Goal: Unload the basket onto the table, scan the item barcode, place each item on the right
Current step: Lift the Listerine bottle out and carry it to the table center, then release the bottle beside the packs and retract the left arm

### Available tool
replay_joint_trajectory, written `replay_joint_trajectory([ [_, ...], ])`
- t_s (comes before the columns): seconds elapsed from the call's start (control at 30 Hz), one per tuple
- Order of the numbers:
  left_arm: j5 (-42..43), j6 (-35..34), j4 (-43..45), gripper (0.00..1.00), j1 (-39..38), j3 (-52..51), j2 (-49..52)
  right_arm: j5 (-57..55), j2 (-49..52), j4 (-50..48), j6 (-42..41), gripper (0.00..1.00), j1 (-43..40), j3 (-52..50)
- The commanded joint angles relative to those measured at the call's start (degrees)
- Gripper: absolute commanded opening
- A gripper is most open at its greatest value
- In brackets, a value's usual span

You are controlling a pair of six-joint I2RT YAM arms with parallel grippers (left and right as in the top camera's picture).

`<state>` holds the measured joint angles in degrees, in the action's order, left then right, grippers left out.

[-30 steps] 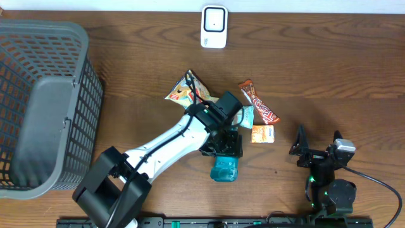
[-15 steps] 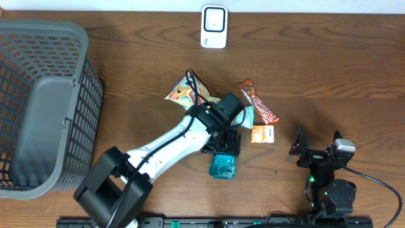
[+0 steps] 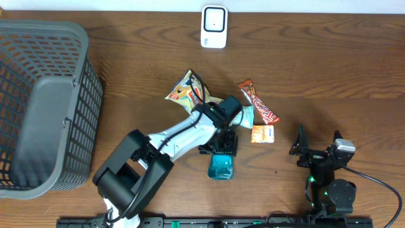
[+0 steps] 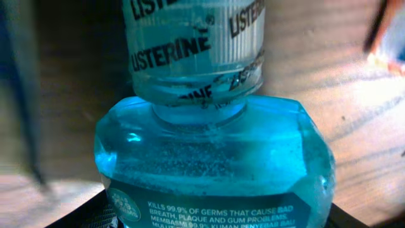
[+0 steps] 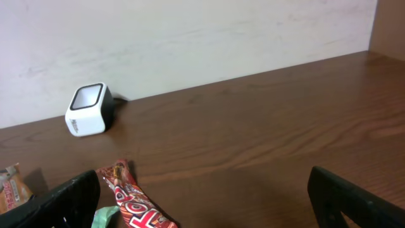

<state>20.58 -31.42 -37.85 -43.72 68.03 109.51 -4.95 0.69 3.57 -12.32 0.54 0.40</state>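
L gripper (image 3: 221, 146) clamped on bottle (image 3: 223, 168), mid-table, well near of scanner (image 3: 214, 26) at far centre. R gripper (image 3: 317, 145) wide open, holding nothing, near right.

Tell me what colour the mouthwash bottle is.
Turquoise blue; the mouthwash bottle shows best in the left wrist view.

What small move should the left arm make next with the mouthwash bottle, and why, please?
Probably a short lift straight up. The left gripper looks closed on the mouthwash bottle, which sits low among the snack packets, while the scanner stands at the far edge of the table. Rising first should keep the packets from being dragged along.
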Motion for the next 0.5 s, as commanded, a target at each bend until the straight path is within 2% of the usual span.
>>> replay_joint_trajectory([
  [0.0, -4.7, 0.3, -0.1, 0.29, 3.6, -0.3, 0.5, -0.5, -0.3, 0.1, 0.8, 0.99, -0.2, -0.1],
  [0.27, -6.5, 0.2, 9.0, 0.29, 10.7, -0.3, 0.5, -0.5, -0.3, 0.1, 0.8, 0.99, -0.2, -0.1],
  [0.37, -6.5, -5.2, 11.5, 0.29, 11.9, -0.3, 0.5, -0.5, -0.3, 0.1, 0.8, 0.99, -0.2, -0.1],
  [0.47, -6.5, -12.5, 12.0, 0.5, 11.5, -0.3, 0.5, -0.5, -0.3, 0.1, 0.8, 0.99, -0.2, -0.1],
])
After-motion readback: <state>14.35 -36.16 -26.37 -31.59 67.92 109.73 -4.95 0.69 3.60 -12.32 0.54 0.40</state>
